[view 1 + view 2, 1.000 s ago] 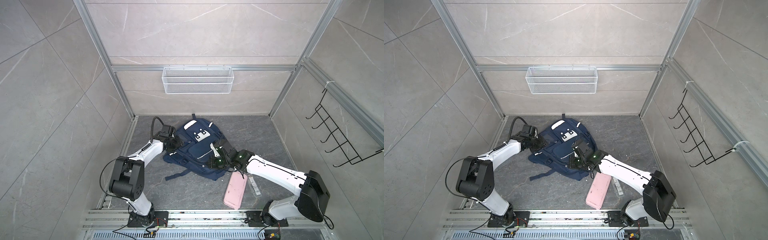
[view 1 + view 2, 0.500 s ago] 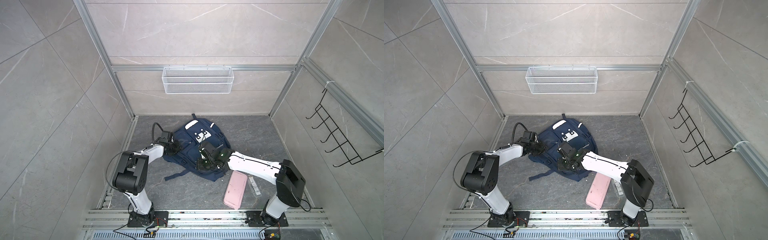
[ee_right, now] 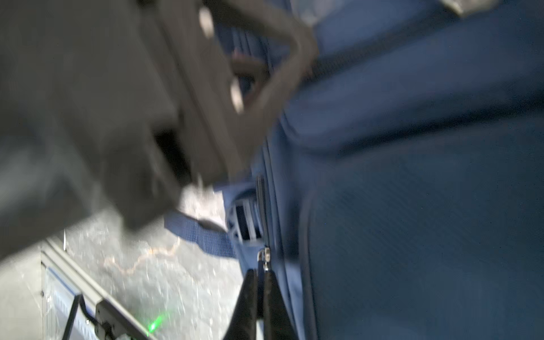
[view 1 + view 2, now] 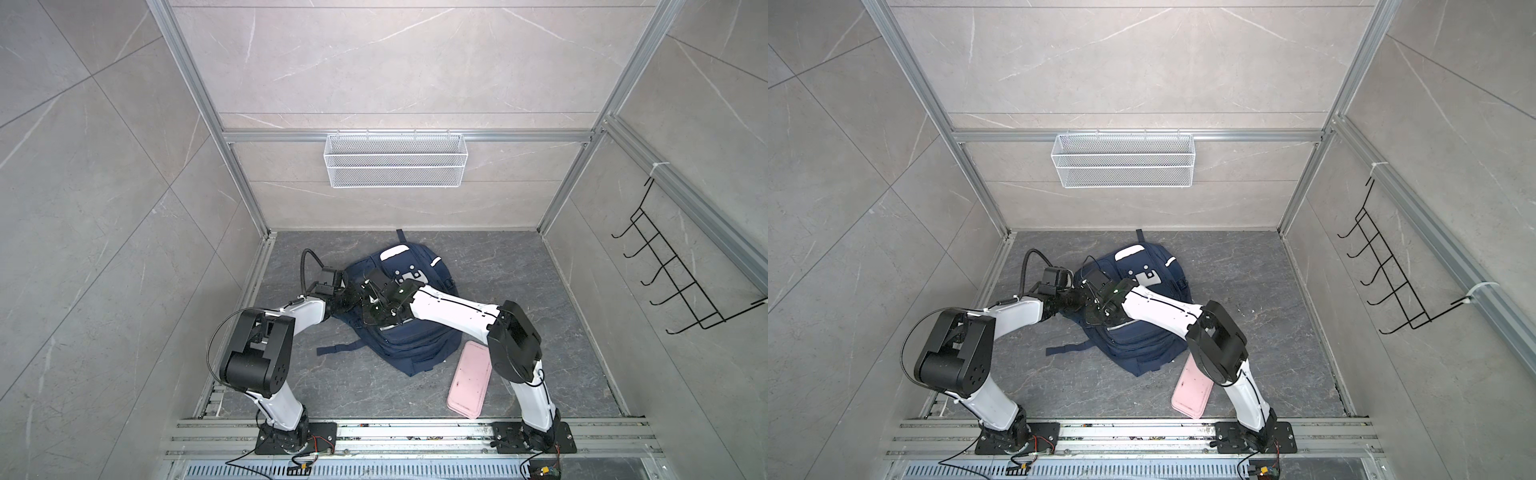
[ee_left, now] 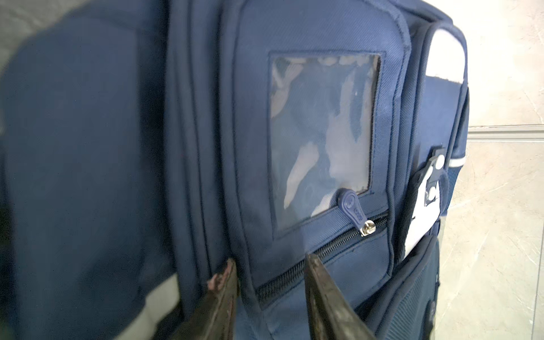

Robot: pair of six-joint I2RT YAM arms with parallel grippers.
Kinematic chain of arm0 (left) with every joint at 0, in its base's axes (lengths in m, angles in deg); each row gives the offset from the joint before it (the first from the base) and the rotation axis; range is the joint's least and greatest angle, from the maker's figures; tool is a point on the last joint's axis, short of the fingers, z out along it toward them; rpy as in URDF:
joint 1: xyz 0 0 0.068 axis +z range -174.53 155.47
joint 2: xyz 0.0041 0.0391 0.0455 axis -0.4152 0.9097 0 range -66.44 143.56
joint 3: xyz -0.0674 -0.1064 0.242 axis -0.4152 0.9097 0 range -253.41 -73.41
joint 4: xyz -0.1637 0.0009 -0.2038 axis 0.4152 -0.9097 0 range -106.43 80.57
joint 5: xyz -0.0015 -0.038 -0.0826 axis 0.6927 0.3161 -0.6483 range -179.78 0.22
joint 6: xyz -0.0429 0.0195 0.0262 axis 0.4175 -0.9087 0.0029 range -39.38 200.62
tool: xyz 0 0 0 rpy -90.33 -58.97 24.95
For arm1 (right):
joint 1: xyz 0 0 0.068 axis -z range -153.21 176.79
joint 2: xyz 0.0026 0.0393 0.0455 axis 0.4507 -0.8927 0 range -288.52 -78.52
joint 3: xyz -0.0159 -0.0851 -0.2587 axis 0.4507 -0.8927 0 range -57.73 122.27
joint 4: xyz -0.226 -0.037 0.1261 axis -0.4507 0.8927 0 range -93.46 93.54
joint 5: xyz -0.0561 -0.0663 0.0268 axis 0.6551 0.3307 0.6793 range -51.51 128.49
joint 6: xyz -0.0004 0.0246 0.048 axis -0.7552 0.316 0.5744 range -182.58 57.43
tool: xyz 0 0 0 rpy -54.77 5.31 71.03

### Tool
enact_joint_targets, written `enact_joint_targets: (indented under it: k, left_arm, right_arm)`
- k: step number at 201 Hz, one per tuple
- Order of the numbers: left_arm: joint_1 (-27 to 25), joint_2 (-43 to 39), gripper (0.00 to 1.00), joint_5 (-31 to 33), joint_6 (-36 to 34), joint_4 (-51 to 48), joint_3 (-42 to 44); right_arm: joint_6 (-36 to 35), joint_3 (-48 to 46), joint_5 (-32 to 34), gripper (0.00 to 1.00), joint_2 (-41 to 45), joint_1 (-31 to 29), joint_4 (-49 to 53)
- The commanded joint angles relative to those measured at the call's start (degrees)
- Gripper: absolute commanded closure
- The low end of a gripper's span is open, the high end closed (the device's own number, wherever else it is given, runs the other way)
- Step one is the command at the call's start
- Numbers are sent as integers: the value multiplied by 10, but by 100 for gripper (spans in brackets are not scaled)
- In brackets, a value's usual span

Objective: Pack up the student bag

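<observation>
Navy student bag [image 4: 415,345] lies flat mid-floor, between both arms. left gripper [image 5: 268,260] is part-spread astride the side-pocket seam and seems clamped on the fabric. right gripper [image 3: 259,273] is clenched on the metal zipper pull [image 3: 264,255]; that view is blurry. pink case [image 4: 469,380] lies just beside the bag.

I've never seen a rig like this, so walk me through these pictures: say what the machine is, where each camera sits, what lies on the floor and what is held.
Two white-and-black robot arms stand on a rail at the front of a tiled booth. Both top views look down from overhead; the two close-ups come from cameras on the arms' wrists. On the grey floor lies the student bag, navy blue, with a flat pink case beside it. The left tool grips the edge of a zipped pocket on the bag. The right tool is shut, apparently pinching a zipper pull, though that view is blurred.
</observation>
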Motion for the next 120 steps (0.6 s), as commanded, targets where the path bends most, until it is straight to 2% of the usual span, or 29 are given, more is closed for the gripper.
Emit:
enact_joint_targets:
  k: [1, 29, 52, 82, 120]
  left_arm:
    - [0, -13, 59, -10, 12, -65, 20]
    - [0, -11, 59, -22, 25, -51, 23]
    - [1, -9, 58, -34, 34, -42, 19]
    - [4, -37, 58, -8, -2, -95, -15]
    - [24, -64, 58, -6, -6, -114, -24]
  right_arm:
    - [-6, 39, -7, 100, -30, 12, -16]
    - [16, 30, -15, 100, -40, 32, -46]
    - [42, 1, -55, 100, -33, 52, -91]
    - [49, -32, -65, 100, -8, 54, -109]
    - [64, -48, -69, 100, -8, 65, -133]
